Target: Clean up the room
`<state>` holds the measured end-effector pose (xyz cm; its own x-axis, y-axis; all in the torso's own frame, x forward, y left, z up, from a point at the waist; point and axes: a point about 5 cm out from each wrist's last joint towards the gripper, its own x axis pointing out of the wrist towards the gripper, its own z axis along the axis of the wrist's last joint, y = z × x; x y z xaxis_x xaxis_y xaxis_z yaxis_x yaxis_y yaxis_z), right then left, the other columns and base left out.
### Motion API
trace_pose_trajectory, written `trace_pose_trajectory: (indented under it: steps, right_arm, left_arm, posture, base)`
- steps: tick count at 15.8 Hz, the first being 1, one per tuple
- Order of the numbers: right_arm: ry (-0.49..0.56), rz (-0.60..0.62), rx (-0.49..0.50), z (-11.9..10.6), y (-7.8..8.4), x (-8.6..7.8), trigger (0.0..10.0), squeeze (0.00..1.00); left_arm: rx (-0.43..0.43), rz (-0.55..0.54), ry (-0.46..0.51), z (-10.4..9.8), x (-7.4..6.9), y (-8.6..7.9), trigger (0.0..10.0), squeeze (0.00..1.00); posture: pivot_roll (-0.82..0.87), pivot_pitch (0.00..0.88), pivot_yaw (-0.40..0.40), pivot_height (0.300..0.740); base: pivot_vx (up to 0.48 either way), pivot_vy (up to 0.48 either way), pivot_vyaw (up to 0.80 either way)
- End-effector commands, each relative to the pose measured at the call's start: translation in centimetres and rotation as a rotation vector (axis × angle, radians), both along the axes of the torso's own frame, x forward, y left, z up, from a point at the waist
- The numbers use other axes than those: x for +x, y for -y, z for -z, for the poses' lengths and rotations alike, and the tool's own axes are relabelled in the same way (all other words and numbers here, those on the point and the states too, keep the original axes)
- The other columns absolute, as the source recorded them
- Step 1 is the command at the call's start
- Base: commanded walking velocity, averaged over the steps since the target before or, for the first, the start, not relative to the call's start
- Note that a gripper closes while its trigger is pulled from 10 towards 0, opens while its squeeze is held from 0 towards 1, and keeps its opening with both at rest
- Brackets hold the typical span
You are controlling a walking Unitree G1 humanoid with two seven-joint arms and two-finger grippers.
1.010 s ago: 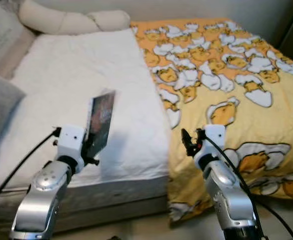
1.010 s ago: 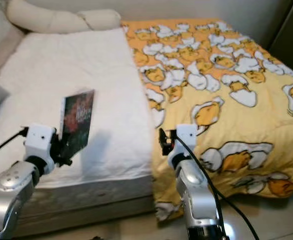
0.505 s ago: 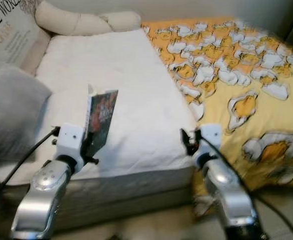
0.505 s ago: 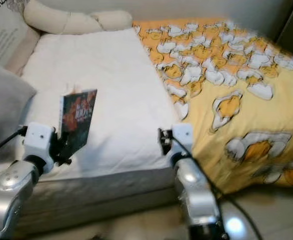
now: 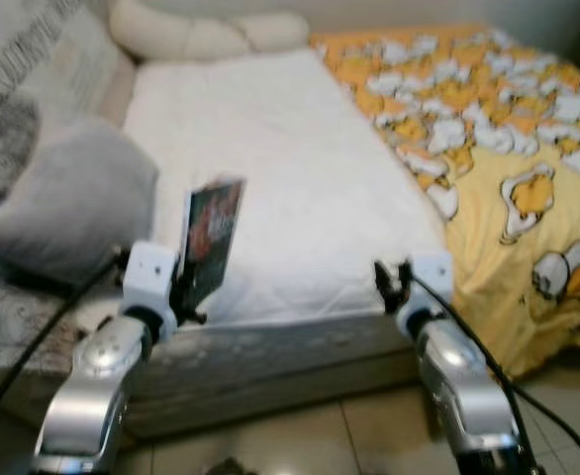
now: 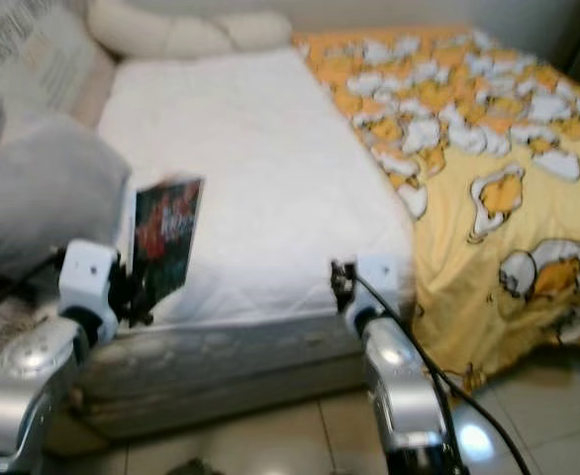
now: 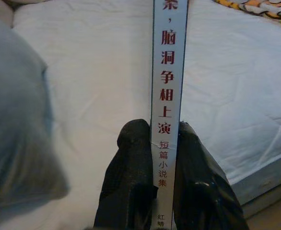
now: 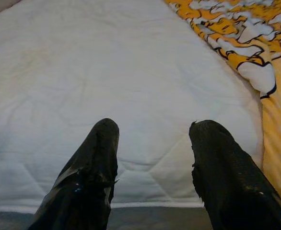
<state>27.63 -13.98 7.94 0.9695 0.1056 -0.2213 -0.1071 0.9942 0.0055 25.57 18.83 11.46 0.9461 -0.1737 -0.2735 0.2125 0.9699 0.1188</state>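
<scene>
The book (image 5: 211,239) is kept upright, pinched by the left tool (image 7: 168,143), at lower left over the white mattress (image 5: 290,168) edge. The right tool (image 8: 152,139) is held wide apart. The view has swung leftward; a grey pillow (image 5: 67,203) is now seen.

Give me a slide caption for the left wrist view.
Left pincer clamps a thin book by its spine over the white mattress.
</scene>
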Motion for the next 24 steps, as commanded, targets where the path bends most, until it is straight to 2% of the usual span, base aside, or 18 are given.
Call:
trace_pose_trajectory:
  steps: [1, 4, 9, 11, 18, 19, 24]
  right_arm:
    - [0.017, -0.018, 0.002, -0.4, -0.6, 0.2, 10.0, 0.0]
    - [0.022, -0.03, 0.017, -0.4, -0.6, 0.2, 10.0, 0.0]
    - [0.028, -0.026, 0.071, -0.8, -0.5, 0.4, 10.0, 0.0]
    - [0.033, -0.033, 0.063, -0.9, -0.4, 0.5, 10.0, 0.0]
    - [0.051, -0.077, 0.046, -1.1, -0.9, 0.9, 10.0, 0.0]
    - [0.054, -0.14, 0.015, -1.2, -1.4, 0.9, 10.0, 0.0]
    - [0.041, -0.182, 0.042, -1.0, -2.1, 0.6, 10.0, 0.0]
  left_arm:
    - [-0.002, -0.009, 0.084, -1.8, 0.6, -0.2, 10.0, 0.0]
    - [-0.007, 0.0, 0.11, -2.0, 0.7, -0.1, 10.0, 0.0]
    - [-0.004, 0.027, 0.117, -1.9, 0.9, 0.5, 10.0, 0.0]
    - [-0.002, 0.027, 0.12, -1.9, 1.1, 0.6, 10.0, 0.0]
    - [0.024, -0.001, 0.131, -2.2, 1.7, -0.4, 10.0, 0.0]
    - [0.03, -0.005, 0.13, -2.2, 1.7, -0.6, 10.0, 0.0]
    - [0.04, -0.009, 0.127, -2.1, 1.8, -1.1, 10.0, 0.0]
  posture:
    - [-0.02, 0.0, 0.018, 0.74]
    - [-0.02, 0.0, 0.017, 0.74]
    - [-0.03, 0.0, 0.014, 0.74]
    - [-0.03, 0.0, 0.012, 0.74]
    - [-0.03, 0.0, 0.017, 0.74]
    - [-0.03, 0.0, 0.017, 0.74]
    - [-0.02, 0.0, 0.017, 0.74]
  base:
    - [0.0, 0.0, 0.0]
    - [0.0, 0.0, 0.0]
    - [0.333, 0.0, 0.0]
    - [0.349, 0.0, -0.52]
    - [0.346, 0.0, 0.0]
    - [0.341, 0.0, 0.0]
    - [0.337, 0.0, 0.32]
